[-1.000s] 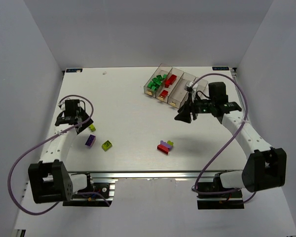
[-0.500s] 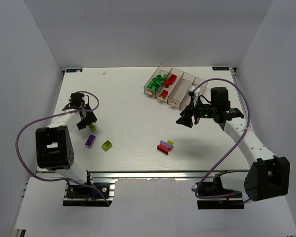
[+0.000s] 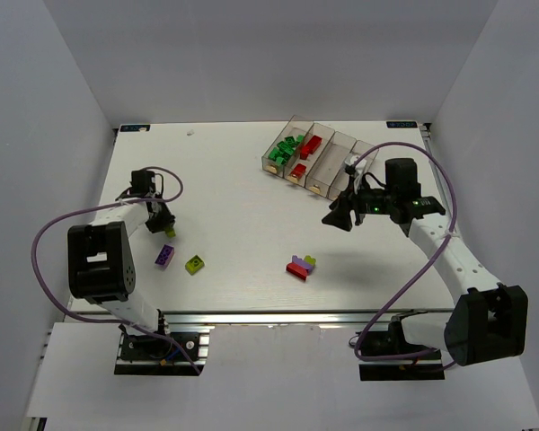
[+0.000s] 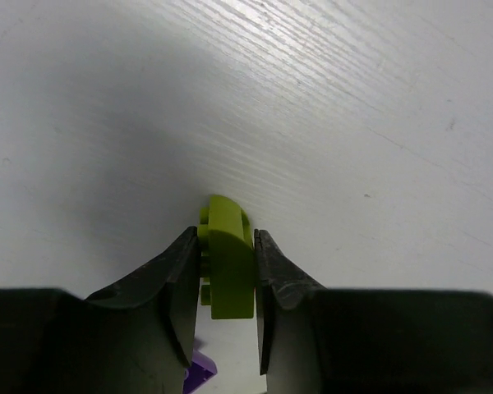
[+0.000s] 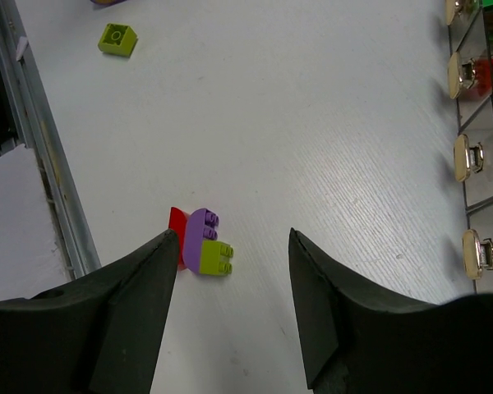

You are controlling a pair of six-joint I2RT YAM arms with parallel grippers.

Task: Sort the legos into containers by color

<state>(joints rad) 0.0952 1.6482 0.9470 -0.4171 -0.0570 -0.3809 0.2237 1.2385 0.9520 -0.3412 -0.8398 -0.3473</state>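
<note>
At nine o'clock on the counter [image 3: 242, 193], grips a yellow-green brick [image 4: 227, 283] in the left pincer [image 4: 227, 240], clamped on both flanks, low at the surface. Holds the right pincer [image 5: 230, 238] spread apart, empty, above the brick cluster [image 3: 299, 267] near five o'clock. Looks like the pick-up step; next calls for letting go of it again nearby.
</note>
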